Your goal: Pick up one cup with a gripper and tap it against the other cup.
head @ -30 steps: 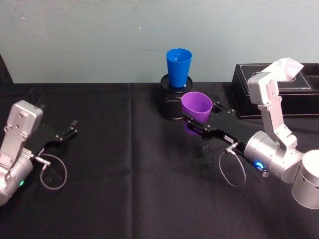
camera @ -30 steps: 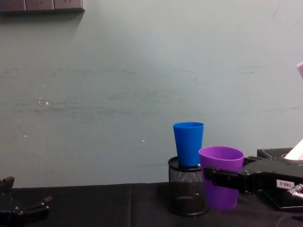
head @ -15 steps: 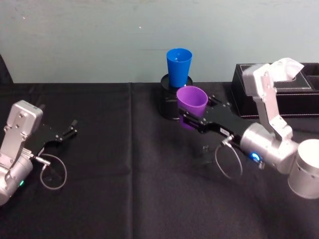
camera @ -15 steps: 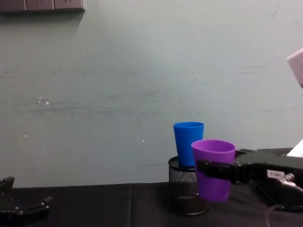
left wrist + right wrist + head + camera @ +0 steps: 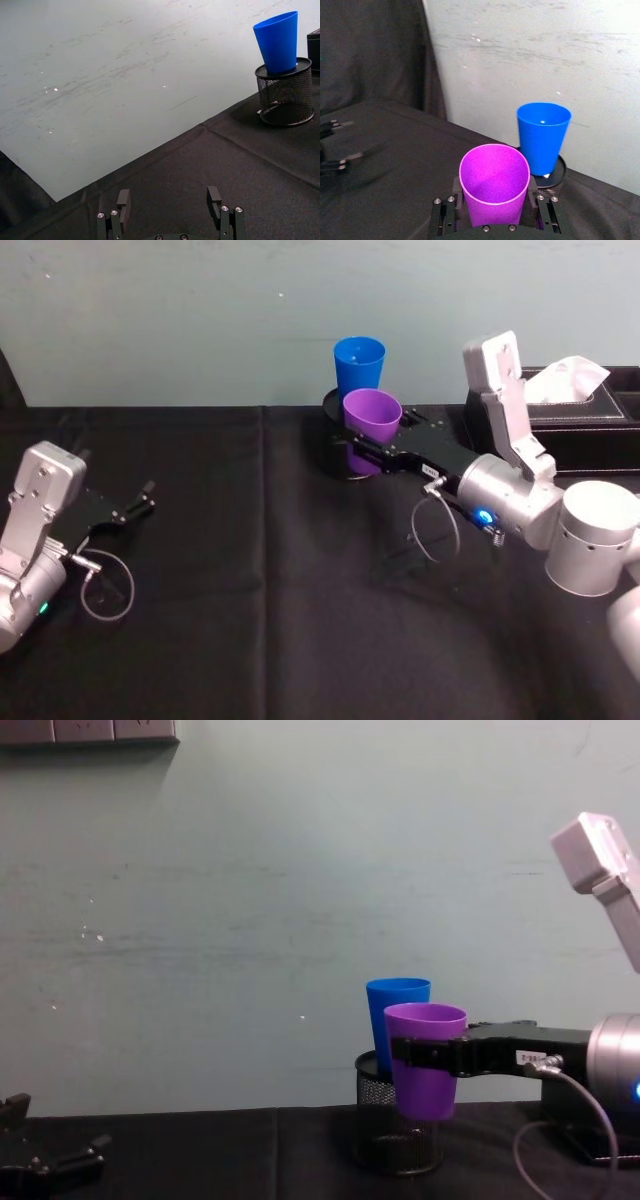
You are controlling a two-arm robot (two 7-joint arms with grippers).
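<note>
My right gripper (image 5: 362,447) is shut on the purple cup (image 5: 372,415), holding it upright in the air by its wall. The blue cup (image 5: 359,360) stands upright on top of a black mesh pen holder (image 5: 333,448) at the back of the table. In the chest view the purple cup (image 5: 425,1060) overlaps the blue cup (image 5: 392,1010) from the front. The right wrist view shows a small gap between the purple cup (image 5: 494,182) and the blue cup (image 5: 542,135). My left gripper (image 5: 135,502) rests open far to the left, also seen in its own view (image 5: 170,200).
A black box (image 5: 590,430) with a white tissue stands at the back right, behind my right arm. The table is covered with black cloth (image 5: 250,620), and a pale wall rises close behind the pen holder (image 5: 285,97).
My right gripper has carried the purple cup upward, forward and to the left, from beside the pen holder to just in front of the blue cup. The left arm has not moved.
</note>
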